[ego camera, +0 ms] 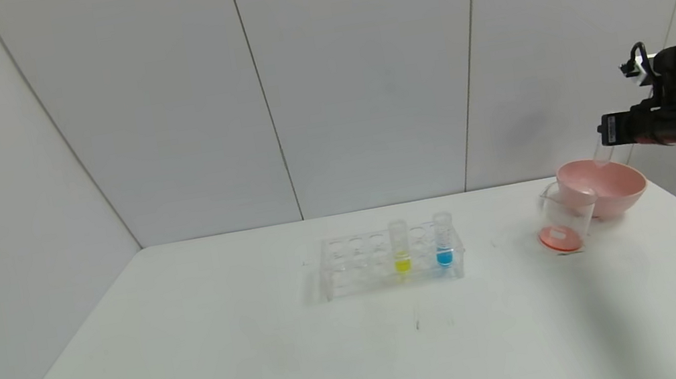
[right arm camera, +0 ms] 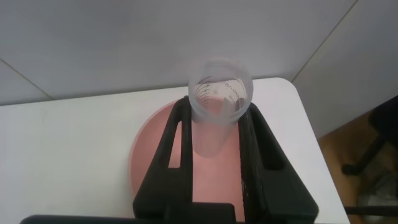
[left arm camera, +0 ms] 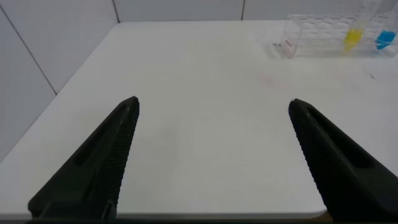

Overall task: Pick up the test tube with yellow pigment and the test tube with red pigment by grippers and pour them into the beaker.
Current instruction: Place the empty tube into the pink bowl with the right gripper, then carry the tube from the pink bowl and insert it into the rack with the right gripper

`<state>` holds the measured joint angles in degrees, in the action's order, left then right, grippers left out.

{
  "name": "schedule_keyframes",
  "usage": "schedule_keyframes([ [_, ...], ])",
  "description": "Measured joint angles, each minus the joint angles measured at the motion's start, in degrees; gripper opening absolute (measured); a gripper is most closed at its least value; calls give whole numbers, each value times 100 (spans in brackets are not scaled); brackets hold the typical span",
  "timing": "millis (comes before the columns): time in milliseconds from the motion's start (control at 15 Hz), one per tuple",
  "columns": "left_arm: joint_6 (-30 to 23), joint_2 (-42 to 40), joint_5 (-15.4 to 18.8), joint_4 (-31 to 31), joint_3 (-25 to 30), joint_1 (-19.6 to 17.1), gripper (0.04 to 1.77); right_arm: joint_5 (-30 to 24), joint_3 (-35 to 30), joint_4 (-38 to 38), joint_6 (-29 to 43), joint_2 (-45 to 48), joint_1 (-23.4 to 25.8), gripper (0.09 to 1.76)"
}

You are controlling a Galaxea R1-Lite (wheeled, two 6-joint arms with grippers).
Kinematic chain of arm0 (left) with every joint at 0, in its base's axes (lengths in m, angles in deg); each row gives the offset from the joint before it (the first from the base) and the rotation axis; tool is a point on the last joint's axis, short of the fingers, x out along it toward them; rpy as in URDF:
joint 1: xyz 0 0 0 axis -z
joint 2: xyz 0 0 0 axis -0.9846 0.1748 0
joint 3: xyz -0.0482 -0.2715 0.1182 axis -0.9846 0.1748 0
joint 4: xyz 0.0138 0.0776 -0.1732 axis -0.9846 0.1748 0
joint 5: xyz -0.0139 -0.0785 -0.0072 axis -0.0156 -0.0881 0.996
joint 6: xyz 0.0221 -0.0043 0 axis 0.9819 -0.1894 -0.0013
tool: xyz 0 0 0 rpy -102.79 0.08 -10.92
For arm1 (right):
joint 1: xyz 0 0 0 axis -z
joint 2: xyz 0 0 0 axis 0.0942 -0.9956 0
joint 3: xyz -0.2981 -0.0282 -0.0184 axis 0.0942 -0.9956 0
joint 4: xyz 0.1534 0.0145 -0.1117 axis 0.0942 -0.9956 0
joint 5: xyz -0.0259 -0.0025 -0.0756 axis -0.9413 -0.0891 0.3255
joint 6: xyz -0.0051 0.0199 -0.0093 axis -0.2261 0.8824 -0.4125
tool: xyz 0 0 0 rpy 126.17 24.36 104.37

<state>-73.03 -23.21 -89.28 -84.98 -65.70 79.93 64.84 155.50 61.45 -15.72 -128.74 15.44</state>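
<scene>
- While the right gripper point(right arm camera: 214, 134) hangs over the pink bowl point(ego camera: 615, 183), it's clamped tight on an emptied clear test tube point(right arm camera: 219, 102), mouth toward the wrist camera.
- Beaker point(ego camera: 566, 222) sits touching the bowl's near-left side, red-orange liquid pooled at its bottom.
- Test tube with yellow pigment point(ego camera: 400, 247) stands upright in the clear rack point(ego camera: 356, 261), well to the bowl's left, with a blue tube point(ego camera: 443, 240) just beside it on the bowl's side.
- Left gripper point(left arm camera: 211, 124) hovers over bare table point(ego camera: 204, 373), far from the bowl, fingers spread wide, holding nothing.
</scene>
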Motion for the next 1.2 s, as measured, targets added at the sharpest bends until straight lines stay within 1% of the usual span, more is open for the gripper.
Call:
schedule_keyframes([
  [533,0,0,-2,0,0,0,172,-6,-119,55,-30,-184,-1,50],
  [600,0,0,-2,0,0,0,172,-9,-119,90,-20,-188,0,59],
  [733,0,0,-2,0,0,0,172,-20,-119,134,-5,-188,20,85],
  [867,0,0,-2,0,0,0,172,-24,-119,145,-2,-184,38,105],
  [1067,0,0,-2,0,0,0,172,-28,-117,148,-5,-179,44,126],
  [1200,0,0,-2,0,0,0,172,-44,-117,172,-9,-121,33,136],
])
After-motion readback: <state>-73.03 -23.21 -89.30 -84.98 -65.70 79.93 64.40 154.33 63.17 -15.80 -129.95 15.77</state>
